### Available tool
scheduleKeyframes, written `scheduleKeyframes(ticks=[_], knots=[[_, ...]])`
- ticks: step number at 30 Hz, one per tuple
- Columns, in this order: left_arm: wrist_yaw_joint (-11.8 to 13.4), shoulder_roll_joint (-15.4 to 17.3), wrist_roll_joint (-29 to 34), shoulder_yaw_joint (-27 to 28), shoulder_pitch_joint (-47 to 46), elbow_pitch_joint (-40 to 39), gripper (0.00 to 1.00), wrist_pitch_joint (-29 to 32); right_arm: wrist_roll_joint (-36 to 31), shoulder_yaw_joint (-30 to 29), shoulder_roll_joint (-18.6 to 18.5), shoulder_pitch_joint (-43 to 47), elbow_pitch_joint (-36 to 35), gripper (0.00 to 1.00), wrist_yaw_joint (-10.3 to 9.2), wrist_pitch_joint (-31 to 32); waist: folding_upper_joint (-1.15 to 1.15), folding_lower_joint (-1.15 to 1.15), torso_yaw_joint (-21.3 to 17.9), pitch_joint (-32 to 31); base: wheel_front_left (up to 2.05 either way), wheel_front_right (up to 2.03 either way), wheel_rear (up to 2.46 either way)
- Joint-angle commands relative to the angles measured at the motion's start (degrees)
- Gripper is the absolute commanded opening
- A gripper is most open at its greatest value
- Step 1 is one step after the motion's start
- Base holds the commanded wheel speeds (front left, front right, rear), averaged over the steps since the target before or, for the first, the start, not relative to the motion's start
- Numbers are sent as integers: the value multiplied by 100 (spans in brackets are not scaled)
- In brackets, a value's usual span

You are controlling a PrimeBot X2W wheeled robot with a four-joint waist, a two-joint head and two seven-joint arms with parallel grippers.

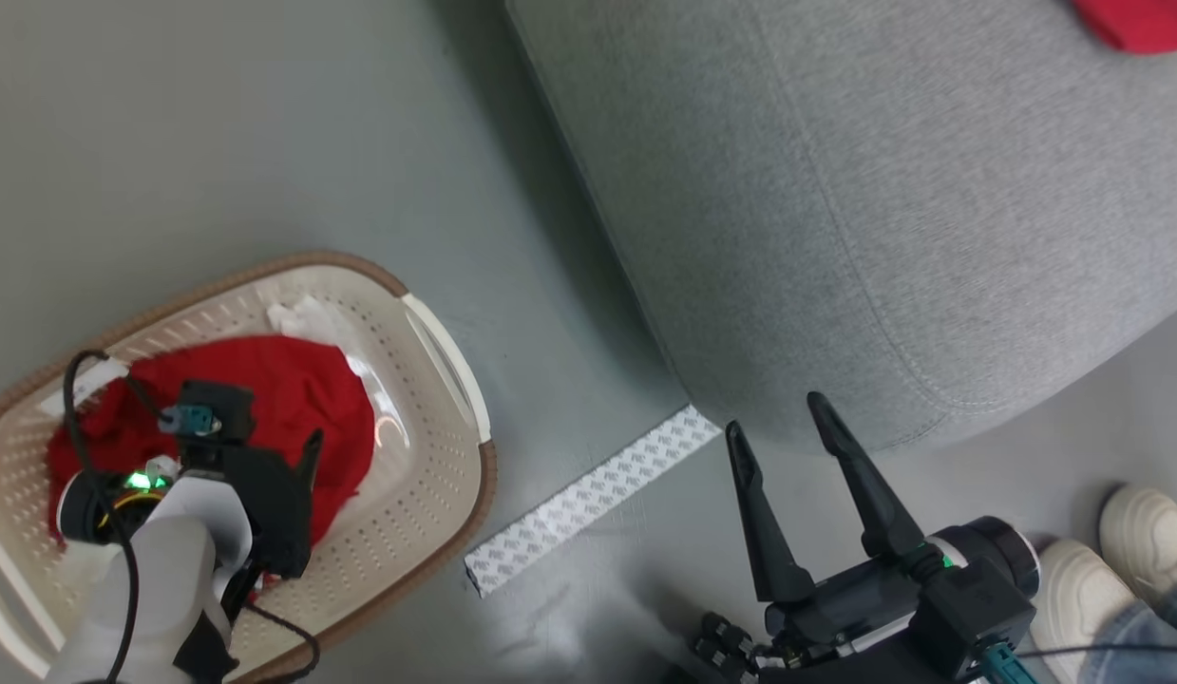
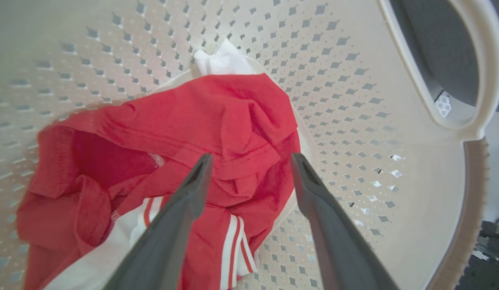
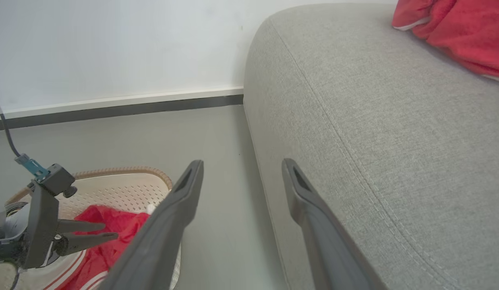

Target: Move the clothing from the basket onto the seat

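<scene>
Your left gripper (image 2: 251, 159) hangs wide open over the clothing (image 2: 217, 117) heaped in the basket (image 2: 354, 80), holding nothing. Your right gripper (image 1: 773, 416) is wide and empty too, near the corner of the seat (image 1: 882, 190), where one red piece (image 1: 1134, 24) lies. Pinch only a thin fold and it may slip out mid-lift. Go too deep and a finger could snag the basket's holes and drag it along.
</scene>
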Motion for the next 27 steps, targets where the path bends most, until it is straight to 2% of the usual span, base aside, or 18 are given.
scheduleKeyframes(ticks=[1,8,12,20,27], knots=[[15,18,23,-20,-105,108,100,-49,38,29,22,7,-32,100,0,-23,-2,-2,-73,364,0,0,0],[332,-47,18,-23,-522,505,100,-153,142,18,21,180,-232,100,0,-24,-2,-2,-52,527,0,0,0],[432,-68,60,-85,-695,676,100,-274,554,-110,20,286,-457,100,0,-23,-2,-2,-58,597,0,0,0],[354,-131,128,-283,-971,985,100,-336,1515,77,21,350,-569,100,0,-24,-2,-2,-48,709,0,0,0],[263,-241,44,-340,-1130,1135,100,-292,1470,130,20,413,-538,100,0,-24,-2,-2,-15,774,0,0,0]])
